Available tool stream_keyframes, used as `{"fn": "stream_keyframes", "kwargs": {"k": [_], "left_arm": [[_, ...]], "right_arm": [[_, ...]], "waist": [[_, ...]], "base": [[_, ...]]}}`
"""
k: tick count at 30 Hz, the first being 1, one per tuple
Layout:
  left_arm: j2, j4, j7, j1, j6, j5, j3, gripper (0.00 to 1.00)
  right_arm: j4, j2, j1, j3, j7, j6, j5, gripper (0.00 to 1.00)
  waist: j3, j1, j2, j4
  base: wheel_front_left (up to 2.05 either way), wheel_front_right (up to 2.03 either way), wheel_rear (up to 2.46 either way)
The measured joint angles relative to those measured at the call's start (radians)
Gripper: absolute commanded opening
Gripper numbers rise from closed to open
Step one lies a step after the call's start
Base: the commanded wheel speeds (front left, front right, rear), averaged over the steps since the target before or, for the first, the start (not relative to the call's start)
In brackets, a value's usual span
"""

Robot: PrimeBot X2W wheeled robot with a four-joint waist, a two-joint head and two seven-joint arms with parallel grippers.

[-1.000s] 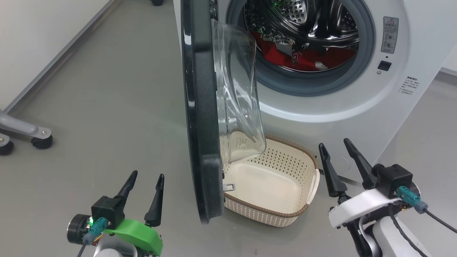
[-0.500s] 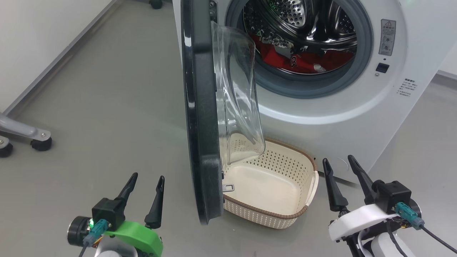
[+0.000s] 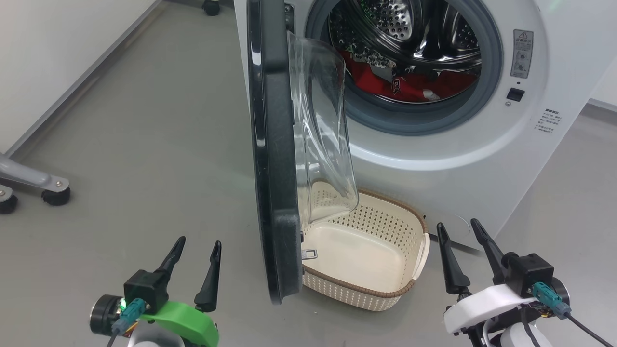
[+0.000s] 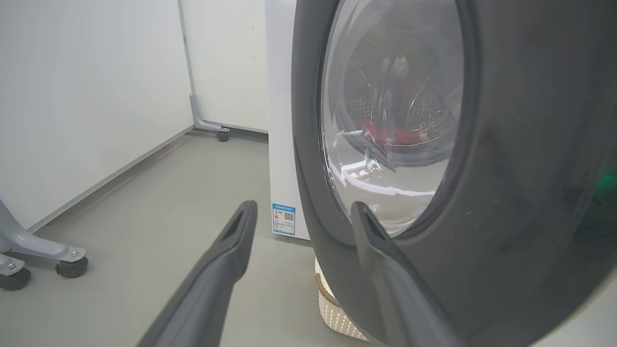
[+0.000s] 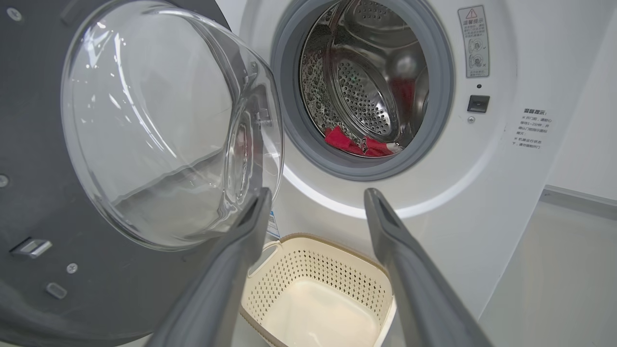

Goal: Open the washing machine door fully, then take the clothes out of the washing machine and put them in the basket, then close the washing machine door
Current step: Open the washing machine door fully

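Observation:
The washing machine (image 3: pixel 482 159) stands ahead with its door (image 3: pixel 272 159) swung out, edge-on to me, glass bowl (image 3: pixel 320 130) facing the opening. Red clothes (image 3: pixel 385 84) with white print lie low in the steel drum (image 3: pixel 409 29); they also show in the right wrist view as red clothes (image 5: pixel 359 143). The cream basket (image 3: pixel 414 270) sits on the floor under the opening, behind the door, with nothing in it. My left gripper (image 3: pixel 197 243) is open, left of the door's lower edge. My right gripper (image 3: pixel 458 224) is open, right of the basket. Neither touches anything.
The grey floor (image 3: pixel 144 144) spreads to the left of the door up to a white wall (image 3: pixel 58 58). A grey wheeled frame leg (image 3: pixel 33 185) stands at the far left. The door's latch (image 3: pixel 308 252) juts over the basket.
The right gripper has dropped lower and back from the machine's front. The camera has shifted slightly, so the machine sits a little differently. The left gripper has barely moved.

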Motion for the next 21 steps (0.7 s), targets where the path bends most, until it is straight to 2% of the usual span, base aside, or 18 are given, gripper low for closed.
{"fn": "stream_keyframes", "kwargs": {"k": [3, 4, 5, 6, 7, 21], "left_arm": [[0.0, -0.002, 0.0, 0.001, 0.0, 0.0, -0.001, 1.0], [0.0, -0.003, 0.0, 0.001, 0.0, 0.0, -0.001, 0.92], [0.0, -0.004, 0.0, 0.001, 0.0, 0.0, -0.001, 0.56], [0.0, -0.004, 0.0, 0.001, 0.0, 0.0, -0.001, 0.14], [0.0, -0.004, 0.001, 0.002, 0.0, 0.0, -0.001, 0.0], [0.003, -0.036, 0.001, 0.001, 0.0, 0.0, -0.004, 0.0]], "right_arm": [[0.001, 0.005, 0.002, -0.009, 0.0, 0.001, -0.008, 1.0], [0.001, 0.007, 0.002, -0.012, 0.0, 0.004, -0.011, 1.0], [0.001, 0.009, 0.002, -0.015, 0.0, 0.009, -0.014, 1.0], [0.002, 0.011, 0.002, -0.018, 0.0, 0.01, -0.019, 1.0], [0.002, 0.012, 0.002, -0.02, 0.0, 0.01, -0.021, 1.0], [0.004, 0.026, 0.004, -0.052, 0.0, 0.031, -0.053, 1.0]], "waist": [[0.0, 0.0, 0.0, 0.0], [0.0, 0.0, 0.0, 0.0], [0.0, 0.0, 0.0, 0.001], [0.0, 0.0, 0.0, 0.001], [0.0, 0.0, 0.0, 0.001], [-0.005, 0.0, 0.0, 0.003]], "base": [[0.0, 0.0, 0.0], [0.0, 0.0, 0.0], [0.0, 0.0, 0.0], [0.0, 0.0, 0.0], [0.0, 0.0, 0.0], [0.0, 0.0, 0.0]]}}
